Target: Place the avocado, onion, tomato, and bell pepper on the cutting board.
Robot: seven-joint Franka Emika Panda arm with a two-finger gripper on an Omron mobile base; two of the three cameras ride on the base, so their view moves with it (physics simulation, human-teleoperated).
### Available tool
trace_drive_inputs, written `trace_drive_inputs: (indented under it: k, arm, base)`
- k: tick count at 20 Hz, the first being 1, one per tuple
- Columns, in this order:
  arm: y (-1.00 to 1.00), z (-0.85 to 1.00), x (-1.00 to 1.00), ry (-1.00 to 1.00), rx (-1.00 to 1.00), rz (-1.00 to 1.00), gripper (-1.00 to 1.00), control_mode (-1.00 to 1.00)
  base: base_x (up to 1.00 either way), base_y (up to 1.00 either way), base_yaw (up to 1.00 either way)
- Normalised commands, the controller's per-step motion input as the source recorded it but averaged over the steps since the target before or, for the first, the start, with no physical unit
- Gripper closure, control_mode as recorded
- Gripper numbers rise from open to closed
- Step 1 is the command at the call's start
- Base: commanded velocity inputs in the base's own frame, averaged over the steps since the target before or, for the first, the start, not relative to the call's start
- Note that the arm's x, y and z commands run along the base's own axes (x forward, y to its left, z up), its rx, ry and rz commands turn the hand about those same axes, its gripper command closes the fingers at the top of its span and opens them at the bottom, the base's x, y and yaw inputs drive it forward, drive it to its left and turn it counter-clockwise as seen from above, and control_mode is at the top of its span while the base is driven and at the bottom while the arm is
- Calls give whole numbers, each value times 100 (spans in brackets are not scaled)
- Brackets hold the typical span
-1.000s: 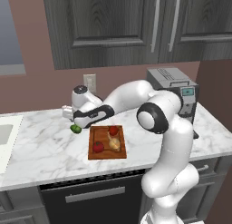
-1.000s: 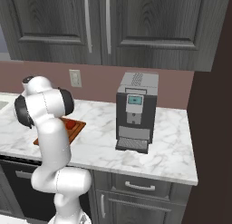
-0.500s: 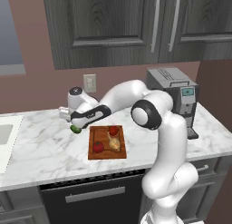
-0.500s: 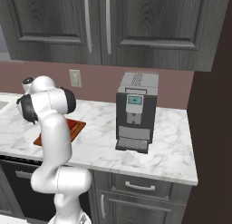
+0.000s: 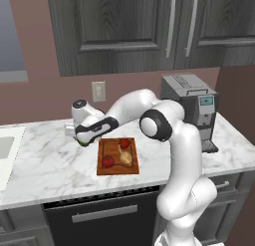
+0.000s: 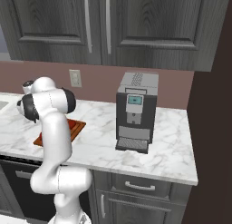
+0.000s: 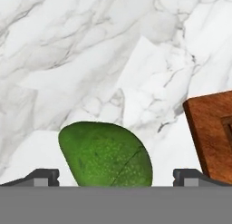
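Hand view: avocado (image 7: 105, 156) between spread end effector (image 7: 116, 177) fingertips, unclamped.

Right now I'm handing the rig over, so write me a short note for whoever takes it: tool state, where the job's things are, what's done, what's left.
Tool: open, low over the counter, one fingertip on each side of the avocado; not closed on it.
Avocado: on the counter, just off the board's left far corner.
On the board: the onion and two red items, the tomato and pepper; I cannot tell which is which.
Done: three of four placed.
Left: grip the avocado, lift it, set it on the board.
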Motion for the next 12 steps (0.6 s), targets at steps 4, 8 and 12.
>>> trace_drive_inputs:
  k: [4, 8, 12]
  arm:
    - [0, -23, 4, 1, -3, 0, -100, -100]
    - [5, -22, 19, 0, 0, 0, -100, -100]
    - [4, -14, 16, 0, 0, 0, 100, -100]
  base:
    - [0, 0, 0]
    - [0, 0, 0]
    - [0, 0, 0]
